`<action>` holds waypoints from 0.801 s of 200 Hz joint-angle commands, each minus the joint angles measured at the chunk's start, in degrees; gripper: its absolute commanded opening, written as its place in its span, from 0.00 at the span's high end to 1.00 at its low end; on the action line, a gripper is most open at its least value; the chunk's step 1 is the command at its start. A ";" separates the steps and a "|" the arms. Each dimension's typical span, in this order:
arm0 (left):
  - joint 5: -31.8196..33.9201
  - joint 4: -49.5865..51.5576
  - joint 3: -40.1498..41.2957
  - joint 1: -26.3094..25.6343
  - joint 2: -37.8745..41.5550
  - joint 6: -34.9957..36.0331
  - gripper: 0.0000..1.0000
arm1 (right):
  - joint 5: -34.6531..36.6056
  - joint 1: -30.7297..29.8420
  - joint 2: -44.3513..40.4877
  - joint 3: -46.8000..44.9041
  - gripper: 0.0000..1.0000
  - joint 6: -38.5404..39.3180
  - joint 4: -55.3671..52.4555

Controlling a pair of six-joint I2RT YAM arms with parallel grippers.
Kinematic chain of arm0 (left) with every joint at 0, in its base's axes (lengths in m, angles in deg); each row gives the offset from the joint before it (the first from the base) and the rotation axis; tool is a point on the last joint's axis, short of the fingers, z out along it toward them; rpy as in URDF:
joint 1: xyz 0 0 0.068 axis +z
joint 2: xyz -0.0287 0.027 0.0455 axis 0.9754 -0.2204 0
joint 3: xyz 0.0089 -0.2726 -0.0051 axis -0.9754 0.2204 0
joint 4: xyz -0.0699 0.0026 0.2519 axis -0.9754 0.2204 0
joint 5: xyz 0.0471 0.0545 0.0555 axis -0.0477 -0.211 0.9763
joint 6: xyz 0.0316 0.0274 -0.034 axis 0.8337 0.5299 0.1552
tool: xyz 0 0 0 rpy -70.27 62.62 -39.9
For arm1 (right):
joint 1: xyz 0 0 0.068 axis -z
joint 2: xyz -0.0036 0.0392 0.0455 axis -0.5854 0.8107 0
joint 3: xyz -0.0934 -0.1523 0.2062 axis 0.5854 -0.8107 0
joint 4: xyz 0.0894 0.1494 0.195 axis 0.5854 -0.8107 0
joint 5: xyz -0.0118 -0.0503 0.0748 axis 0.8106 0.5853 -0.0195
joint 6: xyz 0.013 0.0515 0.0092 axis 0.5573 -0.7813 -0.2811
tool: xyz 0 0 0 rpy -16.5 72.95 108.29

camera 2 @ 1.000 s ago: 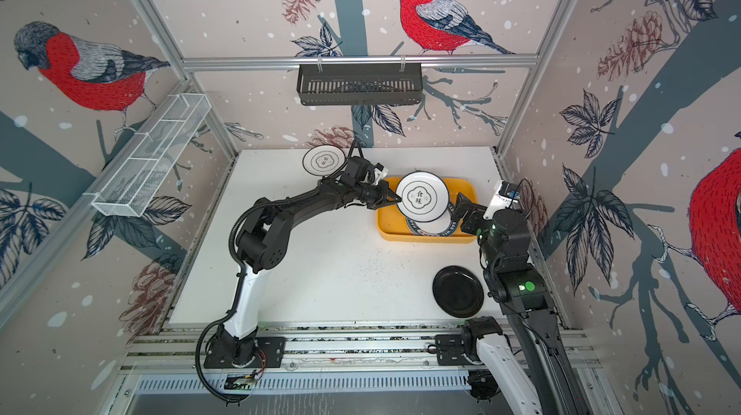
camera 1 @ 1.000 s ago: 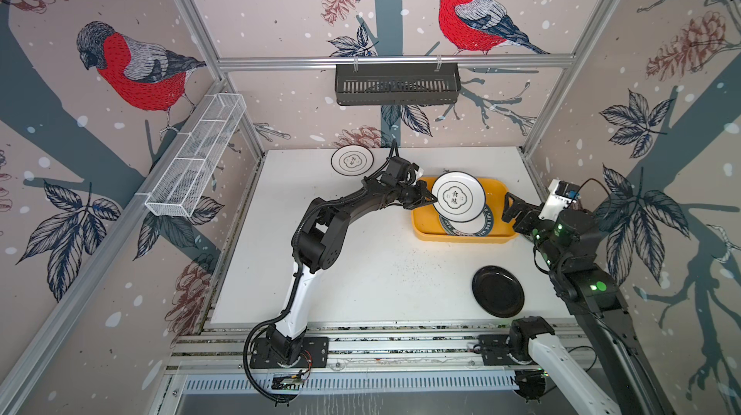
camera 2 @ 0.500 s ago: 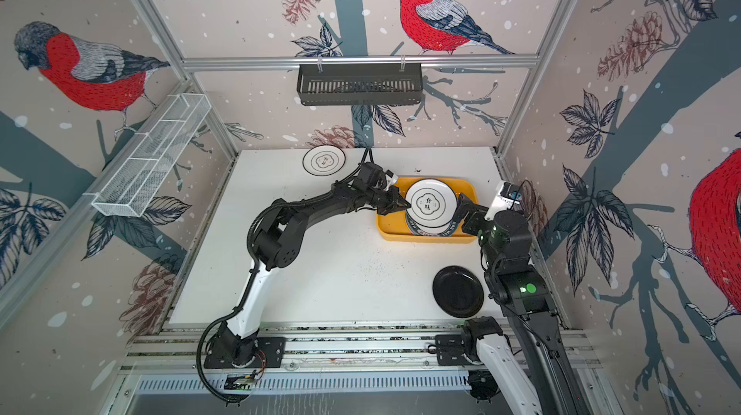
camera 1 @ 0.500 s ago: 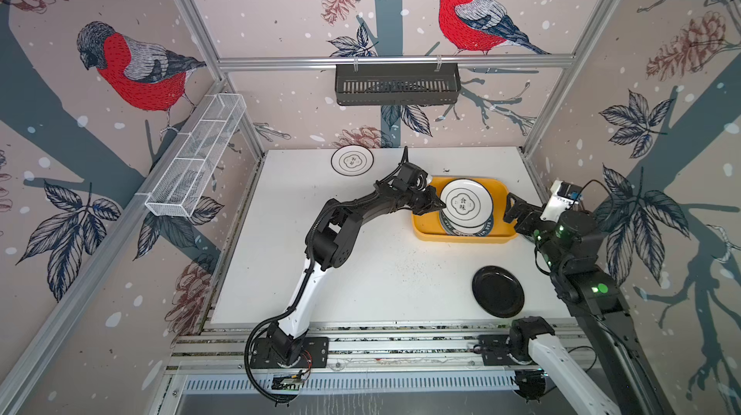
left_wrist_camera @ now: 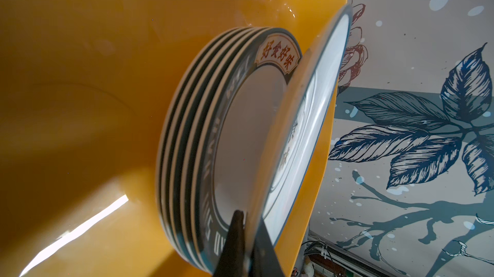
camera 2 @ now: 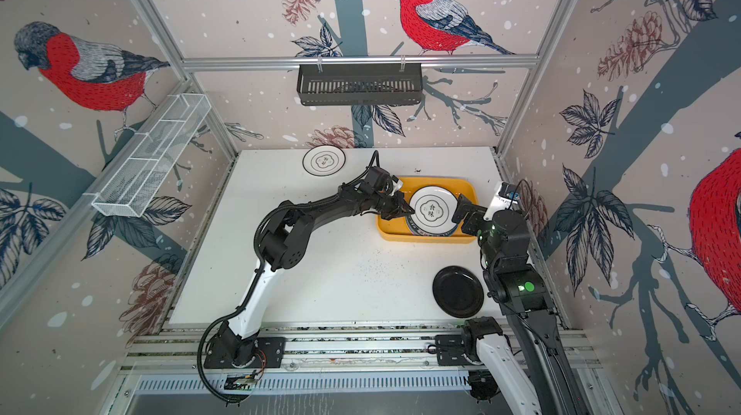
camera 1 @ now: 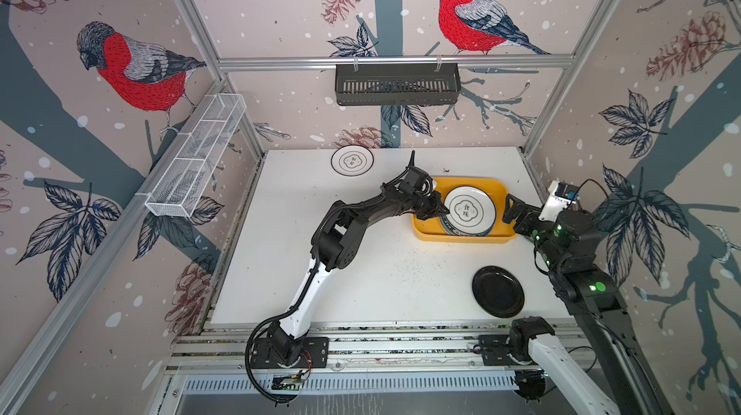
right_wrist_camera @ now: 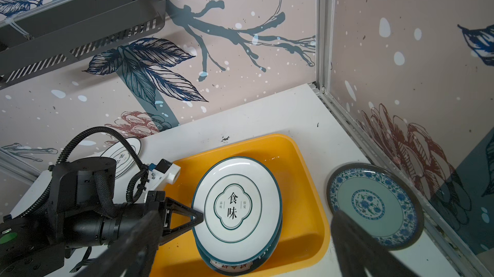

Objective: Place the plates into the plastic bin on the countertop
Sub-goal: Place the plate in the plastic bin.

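Flower-outline plate [camera 1: 467, 208]: held over the plastic bin [camera 1: 461, 238], at 2 o'clock on the surface [camera 1: 381, 272].
The left arm reaches from 7 o'clock with its elbow raised and its wrist stretched to the bin's 9 o'clock side. The left hand [camera 1: 435, 212] is clamped on the plate's 9 o'clock rim. The left wrist view alone shows the binned stack [left_wrist_camera: 187, 142] edge-on, with the held plate at an angle to it. The right wrist view alone shows a blue-green plate [right_wrist_camera: 374, 203] on the surface just beside the bin. The right hand [camera 1: 510, 212] has its jaws spread wide and holds nothing, near the bin's 3 o'clock edge. A black plate [camera 1: 497, 290] lies at 5 o'clock and a second flower-outline plate [camera 1: 352, 159] at 11 o'clock.
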 commanded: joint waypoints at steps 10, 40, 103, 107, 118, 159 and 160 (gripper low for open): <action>0.43 0.59 -1.43 -0.16 -0.14 0.85 0.93 | 0.94 0.16 0.34 -0.04 0.01 -0.01 0.52; 0.72 0.21 -0.88 -0.27 0.15 0.47 0.85 | 0.42 0.21 0.50 0.19 0.01 -0.11 0.78; 0.86 0.17 -0.91 -0.60 0.67 1.13 0.58 | 0.11 0.24 0.66 0.15 0.01 -0.13 1.00; 1.04 0.43 -0.95 -0.70 0.72 1.39 0.56 | 0.06 0.25 0.66 0.23 0.00 -0.16 0.96; 1.25 0.53 -0.91 -0.96 0.73 2.01 0.52 | 0.14 0.30 0.68 0.19 0.00 -0.11 1.04; 7.94 8.16 -3.94 -2.54 0.96 8.58 0.43 | 0.24 0.27 0.87 0.10 0.01 -0.26 1.00; 8.10 8.37 -4.01 -2.59 1.03 8.72 0.43 | 0.19 0.33 0.86 0.10 0.01 -0.29 1.02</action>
